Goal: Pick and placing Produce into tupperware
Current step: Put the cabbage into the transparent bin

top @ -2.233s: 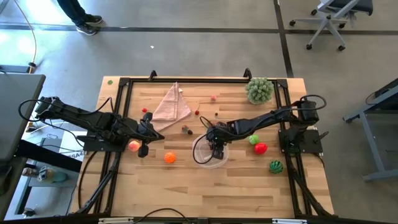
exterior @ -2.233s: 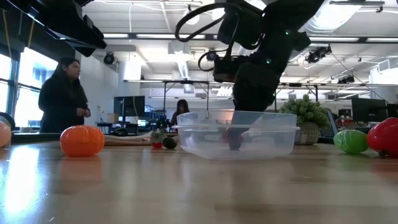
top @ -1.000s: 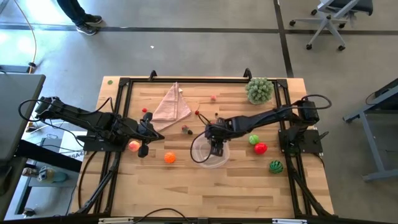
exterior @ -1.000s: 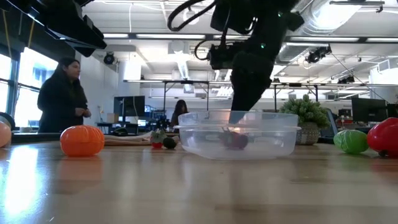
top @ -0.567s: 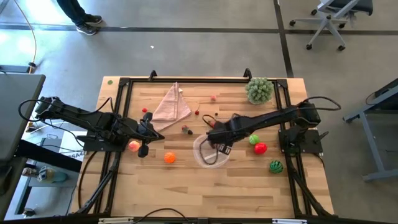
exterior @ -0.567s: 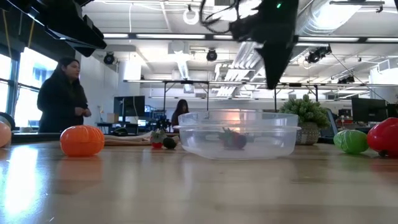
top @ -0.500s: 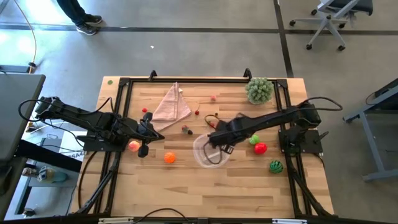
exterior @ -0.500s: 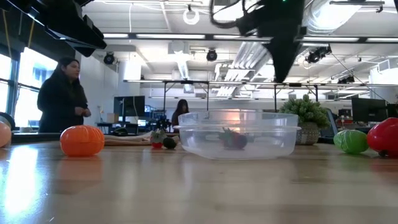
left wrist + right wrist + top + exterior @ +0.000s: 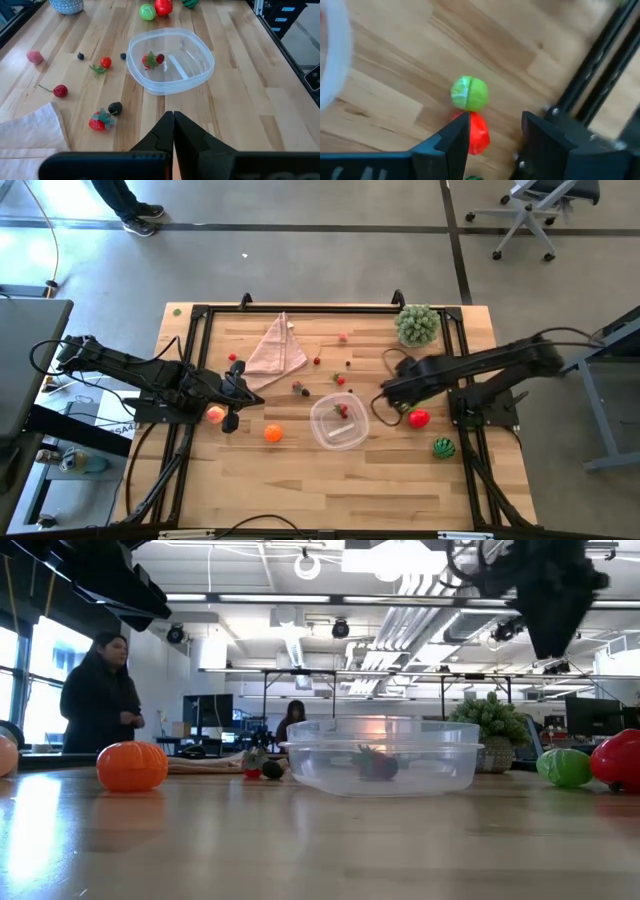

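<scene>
Right of centre, high view: right gripper (image 9: pixel 390 402) part-open, empty, beside green ball (image 9: pixel 407 405) | tupperware (image 9: pixel 339 422) unobstructed | left gripper (image 9: pixel 232 420) closed, left of centre

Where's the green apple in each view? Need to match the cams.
High view: green apple right of the tupperware, mostly hidden by the right arm.
Low view: far right, beside the red apple.
Left wrist view: top centre.
Right wrist view: centre.
Shared landmark: the red apple touching it.

No readable text, label, brand, number or sign shows in any view, except a few printed letters just left of the table in the high view.
</scene>
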